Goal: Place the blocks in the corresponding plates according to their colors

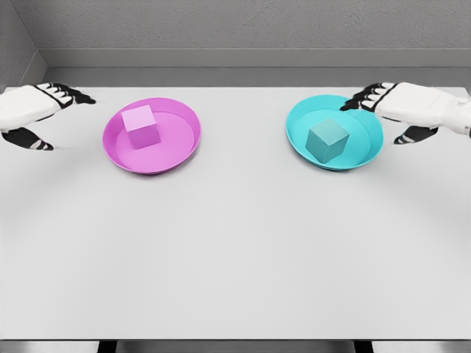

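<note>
A pink block (141,126) rests inside the pink plate (180,147) at the left of the table. A teal block (327,139) rests inside the teal plate (302,143) at the right. My left hand (55,118) hovers at the left edge, apart from the pink plate, fingers spread and holding nothing. My right hand (386,114) hangs over the teal plate's right rim, fingers spread, holding nothing and not touching the block.
The white table (235,250) stretches wide in front of both plates. A grey wall stands behind its far edge.
</note>
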Robot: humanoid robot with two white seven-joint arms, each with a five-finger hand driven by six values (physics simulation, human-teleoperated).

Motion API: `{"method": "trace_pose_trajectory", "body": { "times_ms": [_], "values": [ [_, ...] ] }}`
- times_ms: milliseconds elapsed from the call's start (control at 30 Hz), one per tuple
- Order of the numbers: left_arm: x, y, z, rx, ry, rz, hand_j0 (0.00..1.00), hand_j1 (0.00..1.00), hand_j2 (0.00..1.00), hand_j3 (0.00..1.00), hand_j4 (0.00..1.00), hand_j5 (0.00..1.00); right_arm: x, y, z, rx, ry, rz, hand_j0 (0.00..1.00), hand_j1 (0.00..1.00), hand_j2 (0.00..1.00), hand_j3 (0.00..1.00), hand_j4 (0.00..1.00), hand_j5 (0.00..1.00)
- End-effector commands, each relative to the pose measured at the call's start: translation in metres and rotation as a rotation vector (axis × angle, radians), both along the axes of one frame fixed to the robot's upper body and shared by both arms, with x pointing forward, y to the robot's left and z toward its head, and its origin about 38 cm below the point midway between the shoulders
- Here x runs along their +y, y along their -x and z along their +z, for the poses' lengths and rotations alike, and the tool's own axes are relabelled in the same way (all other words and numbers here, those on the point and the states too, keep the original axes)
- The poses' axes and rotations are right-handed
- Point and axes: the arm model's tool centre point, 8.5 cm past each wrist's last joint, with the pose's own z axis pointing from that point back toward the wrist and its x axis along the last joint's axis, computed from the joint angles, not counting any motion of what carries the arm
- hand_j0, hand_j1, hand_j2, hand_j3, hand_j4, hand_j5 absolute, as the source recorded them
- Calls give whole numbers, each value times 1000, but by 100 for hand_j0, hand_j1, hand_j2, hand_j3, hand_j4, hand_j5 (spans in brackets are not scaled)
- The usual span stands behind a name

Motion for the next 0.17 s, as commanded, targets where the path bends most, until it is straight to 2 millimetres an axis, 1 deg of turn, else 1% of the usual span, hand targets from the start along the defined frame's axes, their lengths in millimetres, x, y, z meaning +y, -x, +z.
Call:
{"method": "trace_pose_trajectory", "body": {
  "times_ms": [0,33,67,100,133],
  "values": [
    [19,6,12,-5,-25,30,100,100,100,100,100,100,-8,3,18,-43,-7,-11,99,99,99,99,99,99],
    [22,8,11,1,-30,36,100,100,100,100,100,100,-8,9,13,-44,-17,-5,98,98,98,98,98,98],
    [23,9,9,6,-31,39,100,100,100,100,100,100,-13,23,9,-64,-46,-4,98,98,98,98,98,98],
    [25,9,9,7,-33,44,100,100,100,100,100,100,-16,33,5,-66,-57,-4,98,98,98,98,98,98],
    [27,9,10,7,-36,47,100,100,100,100,100,100,-24,40,1,-63,-74,-27,98,98,98,98,98,98]
  ]
}}
